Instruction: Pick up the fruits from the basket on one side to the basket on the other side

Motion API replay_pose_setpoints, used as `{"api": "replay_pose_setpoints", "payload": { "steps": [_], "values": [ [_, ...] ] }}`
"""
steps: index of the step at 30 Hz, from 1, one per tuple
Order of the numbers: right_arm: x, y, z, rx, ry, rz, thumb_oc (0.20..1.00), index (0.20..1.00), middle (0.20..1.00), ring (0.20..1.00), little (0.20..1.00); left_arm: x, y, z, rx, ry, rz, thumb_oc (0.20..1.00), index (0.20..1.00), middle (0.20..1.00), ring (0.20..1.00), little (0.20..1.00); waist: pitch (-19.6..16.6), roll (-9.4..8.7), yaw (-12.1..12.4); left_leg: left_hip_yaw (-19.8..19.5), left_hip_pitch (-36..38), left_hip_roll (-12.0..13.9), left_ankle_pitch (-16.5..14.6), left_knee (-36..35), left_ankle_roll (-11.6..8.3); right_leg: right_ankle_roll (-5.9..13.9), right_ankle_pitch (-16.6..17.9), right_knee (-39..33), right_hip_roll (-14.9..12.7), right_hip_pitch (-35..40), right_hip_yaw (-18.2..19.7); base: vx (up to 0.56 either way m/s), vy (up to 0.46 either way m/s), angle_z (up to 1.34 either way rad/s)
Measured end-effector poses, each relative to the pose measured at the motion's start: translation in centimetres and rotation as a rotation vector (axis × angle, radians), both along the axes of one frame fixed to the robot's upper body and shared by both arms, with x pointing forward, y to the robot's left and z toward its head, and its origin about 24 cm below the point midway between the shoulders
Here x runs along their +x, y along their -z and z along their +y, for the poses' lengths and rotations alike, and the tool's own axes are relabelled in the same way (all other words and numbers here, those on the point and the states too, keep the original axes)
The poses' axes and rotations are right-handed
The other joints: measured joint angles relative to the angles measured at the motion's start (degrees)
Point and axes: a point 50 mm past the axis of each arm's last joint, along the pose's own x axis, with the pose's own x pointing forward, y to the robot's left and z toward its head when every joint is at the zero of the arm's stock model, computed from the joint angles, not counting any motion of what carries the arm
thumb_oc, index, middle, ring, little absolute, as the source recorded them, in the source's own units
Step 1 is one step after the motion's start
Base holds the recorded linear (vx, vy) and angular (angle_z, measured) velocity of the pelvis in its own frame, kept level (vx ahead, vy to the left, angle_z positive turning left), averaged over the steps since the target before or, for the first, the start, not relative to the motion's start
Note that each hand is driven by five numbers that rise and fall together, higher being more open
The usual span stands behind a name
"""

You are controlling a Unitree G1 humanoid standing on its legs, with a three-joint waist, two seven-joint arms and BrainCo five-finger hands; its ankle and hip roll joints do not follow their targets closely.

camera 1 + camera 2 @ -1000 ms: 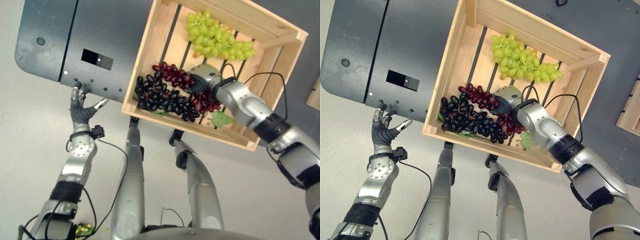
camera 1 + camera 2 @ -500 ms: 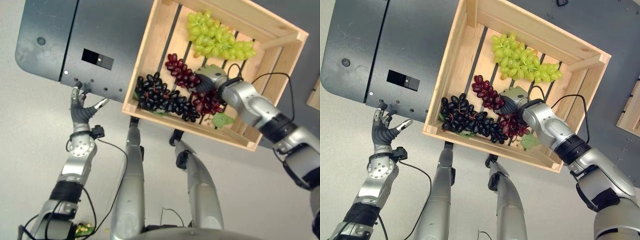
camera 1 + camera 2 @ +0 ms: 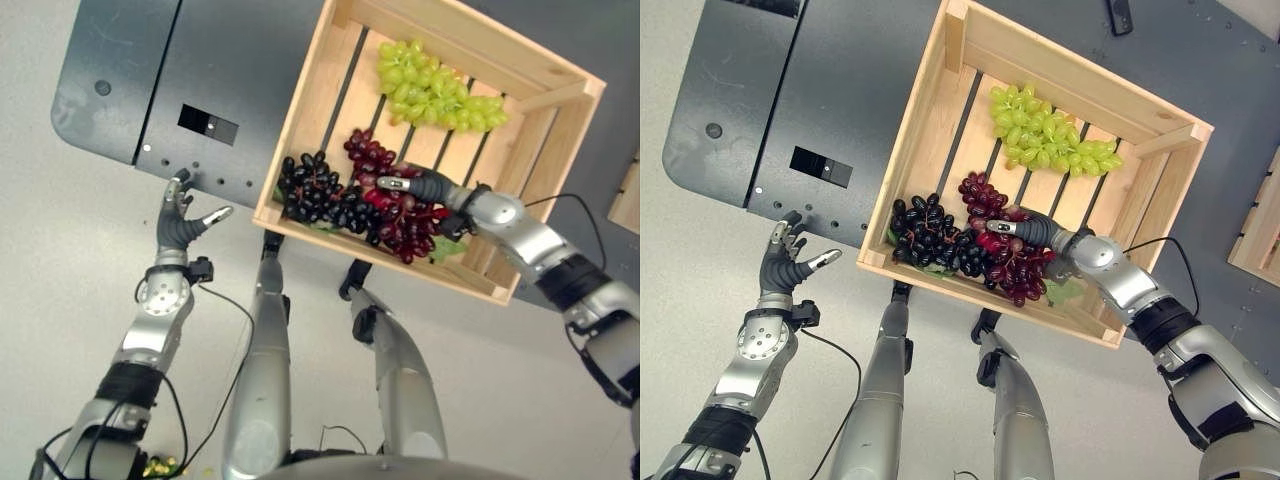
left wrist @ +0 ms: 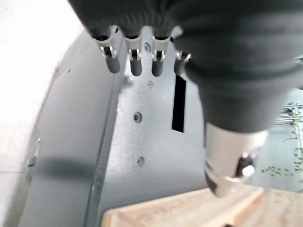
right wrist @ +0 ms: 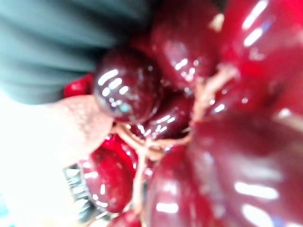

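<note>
A slatted wooden crate stands on a dark platform. It holds green grapes at its far side, black grapes at its near left corner and red grapes beside them. My right hand lies in the crate with fingers curled into the red bunch, one finger pointing out straight. The bunch's lower end lies inside the crate's near wall. In the right wrist view the red grapes press close to the palm. My left hand is open over the floor by the platform's edge, its fingers straight.
The dark grey platform runs under the crate and off to the left, with light floor around it. A second wooden crate's edge shows at the right border. A small black object lies beyond the crate.
The camera has shifted a little. My right hand has swung toward the crate's near wall, and the red grapes have come along with it. The left hand stays put.
</note>
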Motion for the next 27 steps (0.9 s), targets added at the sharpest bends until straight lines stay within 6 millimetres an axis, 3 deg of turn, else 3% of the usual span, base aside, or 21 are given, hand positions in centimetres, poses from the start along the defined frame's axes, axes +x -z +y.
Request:
{"api": "replay_pose_setpoints", "payload": {
  "steps": [8, 18, 22, 27],
  "values": [
    [-1.4, 2.0, -2.2, 0.167, 0.062, 0.087, 0.200, 0.200, 0.200, 0.200, 0.200, -0.9, 1.8, 0.0, -0.016, 0.000, 0.059, 1.000, 1.000, 1.000, 1.000, 1.000, 0.5, 1.97, 1.2, 0.2, 4.8, -0.1, 0.0, -0.9, 0.02, -0.04, -1.0, 1.3, -0.5, 4.0, 0.1, 0.00, -0.001, 0.00],
    [-2.5, 4.9, -1.9, 0.380, 0.091, 0.193, 0.200, 0.200, 0.200, 0.200, 0.200, -1.0, 2.4, 0.4, -0.019, -0.013, 0.084, 1.000, 1.000, 1.000, 1.000, 1.000, 0.7, 2.96, 1.1, 0.4, 12.4, -0.5, 0.0, -2.5, 0.08, 0.42, -1.8, 0.3, -0.8, 11.3, -0.1, 0.01, -0.004, 0.01],
    [-2.7, 5.1, -2.0, 0.453, 0.101, 0.203, 0.200, 0.200, 0.200, 0.200, 0.200, -1.2, 2.6, 0.4, -0.019, -0.008, 0.092, 1.000, 1.000, 1.000, 1.000, 1.000, 0.7, 3.27, 1.1, 0.5, 16.4, -0.5, 0.0, -3.6, 0.07, 0.65, -1.9, -0.8, -0.8, 15.1, -0.1, 0.00, 0.000, 0.00],
    [-3.0, 3.5, -2.6, 0.527, 0.098, 0.149, 0.200, 0.200, 0.200, 0.200, 0.200, -1.6, 3.1, 0.6, -0.021, -0.005, 0.111, 1.000, 1.000, 1.000, 1.000, 1.000, 0.8, 4.23, 1.1, 0.7, 20.2, -0.5, -0.6, -4.4, 0.22, 0.86, -1.9, -1.4, -0.8, 18.9, -0.2, 0.04, -0.005, 0.01]
  ]
}}
